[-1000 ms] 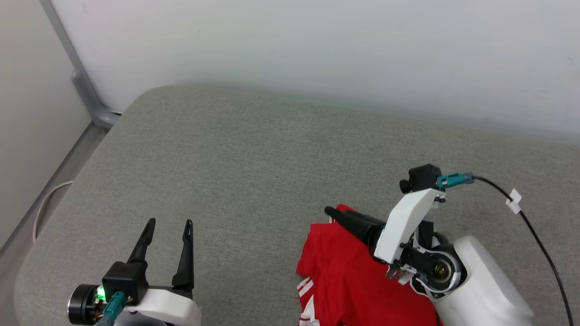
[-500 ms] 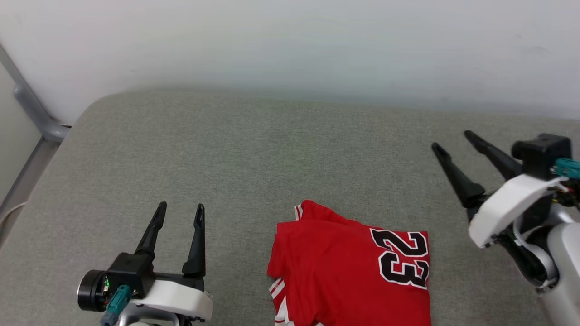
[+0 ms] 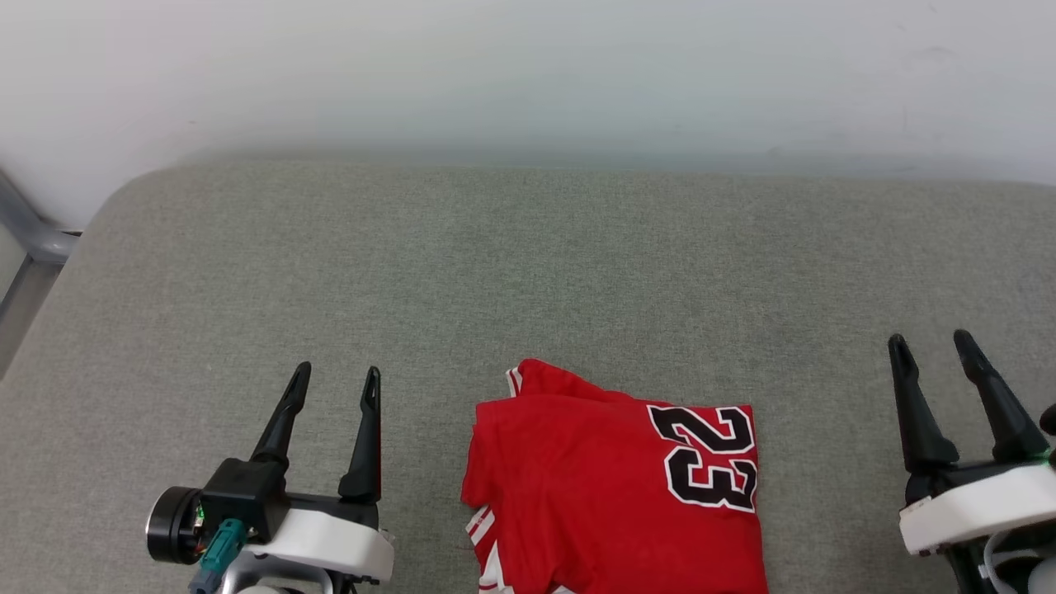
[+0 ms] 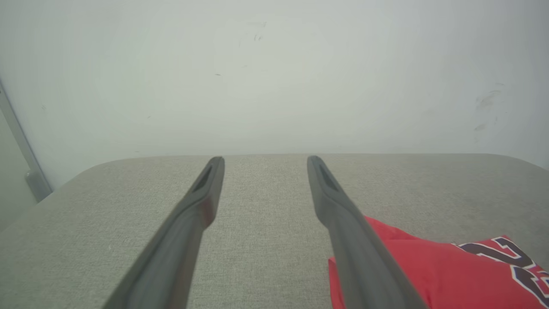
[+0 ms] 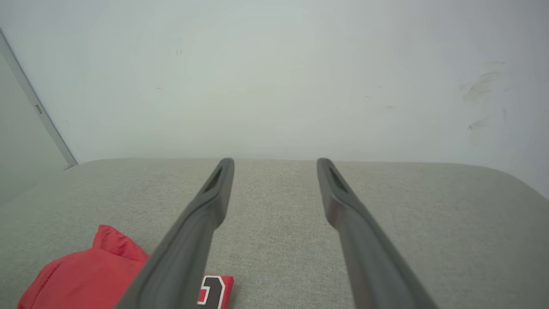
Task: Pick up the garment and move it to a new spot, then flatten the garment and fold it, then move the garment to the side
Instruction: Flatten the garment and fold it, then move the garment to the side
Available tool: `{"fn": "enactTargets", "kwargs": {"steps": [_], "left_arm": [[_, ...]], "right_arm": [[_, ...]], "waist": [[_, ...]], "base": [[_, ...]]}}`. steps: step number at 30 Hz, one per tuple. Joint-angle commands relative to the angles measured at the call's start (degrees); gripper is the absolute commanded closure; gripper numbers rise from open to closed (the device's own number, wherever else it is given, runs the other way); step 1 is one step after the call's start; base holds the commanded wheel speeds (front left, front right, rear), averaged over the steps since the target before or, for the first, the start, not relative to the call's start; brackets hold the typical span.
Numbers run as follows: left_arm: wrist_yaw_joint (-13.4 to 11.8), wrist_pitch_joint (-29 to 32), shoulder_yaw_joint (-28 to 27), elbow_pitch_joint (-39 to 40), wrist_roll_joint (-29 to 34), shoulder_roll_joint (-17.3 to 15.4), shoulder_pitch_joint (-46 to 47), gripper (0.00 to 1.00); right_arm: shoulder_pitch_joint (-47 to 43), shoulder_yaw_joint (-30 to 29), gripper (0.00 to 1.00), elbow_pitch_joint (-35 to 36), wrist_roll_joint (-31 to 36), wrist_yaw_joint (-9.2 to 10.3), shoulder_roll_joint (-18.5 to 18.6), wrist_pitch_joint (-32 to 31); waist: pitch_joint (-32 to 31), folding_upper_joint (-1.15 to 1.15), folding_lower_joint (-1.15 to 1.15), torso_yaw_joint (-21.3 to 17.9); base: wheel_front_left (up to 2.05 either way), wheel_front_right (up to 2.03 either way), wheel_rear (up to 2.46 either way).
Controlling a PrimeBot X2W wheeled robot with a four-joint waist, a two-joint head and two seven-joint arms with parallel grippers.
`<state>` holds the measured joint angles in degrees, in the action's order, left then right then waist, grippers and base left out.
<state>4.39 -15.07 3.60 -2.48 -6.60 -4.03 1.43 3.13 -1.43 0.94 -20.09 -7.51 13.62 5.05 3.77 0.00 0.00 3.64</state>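
- While both arms sat low in the head view, the left gripper (image 3: 338,371), two long dark fingers on a white wrist, was at the lower left, its jaws spread wide with nothing between them.
- The right gripper (image 3: 931,338) was at the lower right, its fingers parted just as wide and empty.
- Between them, at the lower centre, lay the red jersey-style T-shirt (image 3: 594,487), folded into a rough rectangle that ran off the bottom edge. A black-and-white "23" showed on its right part and striped trim at its lower left. It touched neither gripper.
- Seen from the left wrist, the left gripper (image 4: 264,159) pointed over bare fabric, with the T-shirt (image 4: 429,274) at the lower right, beside one finger.
- Seen from the right wrist, the right gripper (image 5: 275,161) was equally wide, and the T-shirt (image 5: 85,274) lay at the lower left.
- Beyond, the grey woven fabric surface (image 3: 528,272) with rounded corners filled the middle.
- Farthest, a plain white wall (image 3: 528,74) crossed the top, and a grey metal post (image 3: 25,231) stood at the left edge.
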Motion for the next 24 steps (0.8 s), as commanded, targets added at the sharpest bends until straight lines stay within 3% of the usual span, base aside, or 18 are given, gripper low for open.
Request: {"fn": "enactTargets", "kwargs": {"steps": [1,8,18,21,24], "left_arm": [[0.3,-0.1,-0.1,0.1,0.5,0.2,-0.7,0.0],[0.6,-0.1,-0.1,0.8,1.2,0.6,-2.0,0.0],[0.9,-0.1,0.3,0.9,1.7,0.9,-1.2,0.0],[1.0,-0.1,0.2,0.8,1.6,1.0,-1.3,0.0],[1.1,-0.1,0.2,0.6,1.7,1.0,-1.1,0.0]], "right_arm": [[-2.2,-1.0,0.0,0.2,0.4,0.04,-1.9,1.3],[-4.9,-1.5,0.0,-0.7,1.4,0.04,-5.3,3.3],[-4.6,-0.6,0.0,-1.0,-0.1,0.05,-5.1,1.9],[-4.6,0.3,0.0,-1.1,-1.3,0.04,-4.4,-1.5],[-4.2,2.7,0.0,0.0,-3.6,0.06,-1.5,-9.3]], "waist": [[-0.2,0.0,0.0,-0.1],[-0.6,0.0,0.0,-0.4],[-0.4,0.0,0.0,-0.1],[-0.1,0.0,0.0,0.0],[0.5,0.0,0.0,0.2]], "base": [[0.0,0.0,0.0],[0.0,0.0,0.0],[0.0,0.0,0.0],[0.0,0.0,0.0],[0.0,0.0,0.0]]}}
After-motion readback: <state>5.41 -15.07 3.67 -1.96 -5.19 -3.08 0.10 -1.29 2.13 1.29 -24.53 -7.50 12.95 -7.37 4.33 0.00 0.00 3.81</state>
